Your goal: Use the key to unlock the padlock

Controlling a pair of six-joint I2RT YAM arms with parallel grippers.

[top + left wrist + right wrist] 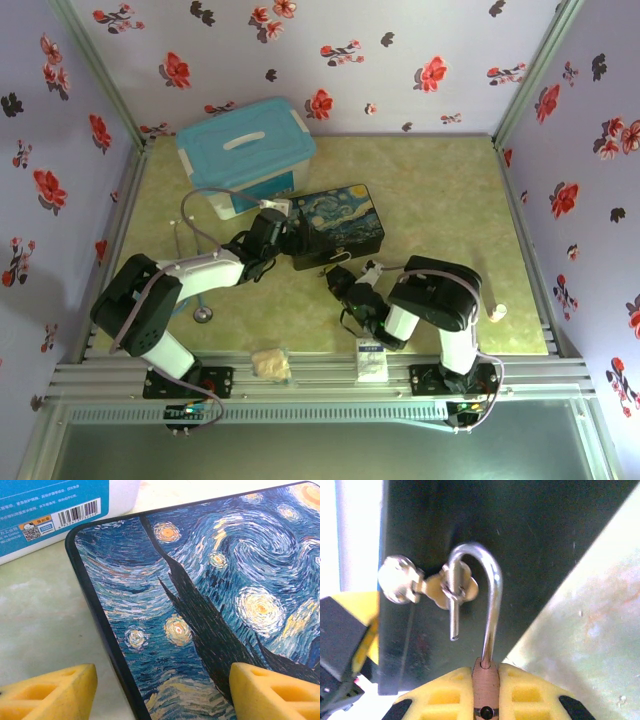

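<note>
While the blue bin (245, 150) sits back left on the tabletop (430, 200), a round-headed metal tool (203, 313) lies out front of it, beside the left arm. A little bag (270, 362) rests on the near rail.

Next along, the left pincer (162, 675) is wide open at the left edge of the box (200, 605). One yellow finger (50, 695) is over bare tabletop and the other over the painted lid, with the dark rim running between them. Whether either one touches the box, I cannot tell. The bin's barcode label shows just beyond the box's far corner.

Over to the box's front wall now, black and shiny in the right wrist view. There's the hasp (427, 586), a silver knob and a brassy plate. The padlock (486, 690) hangs from it: its shackle (493, 595) hooks through the hasp's loop. The short leg ends in the air, free of the body, so the lock stands open. The right pincer (486, 672) is clamped tight on the padlock's body, yellow fingers pressed to either side, the shackle rising out of the grip.

From above, that pincer sits just at the box's front edge, with the right arm folded behind it. A white card (372, 360) lies on the rail below. Farther right, a small pale thing (497, 312) rests near the tabletop's edge.
</note>
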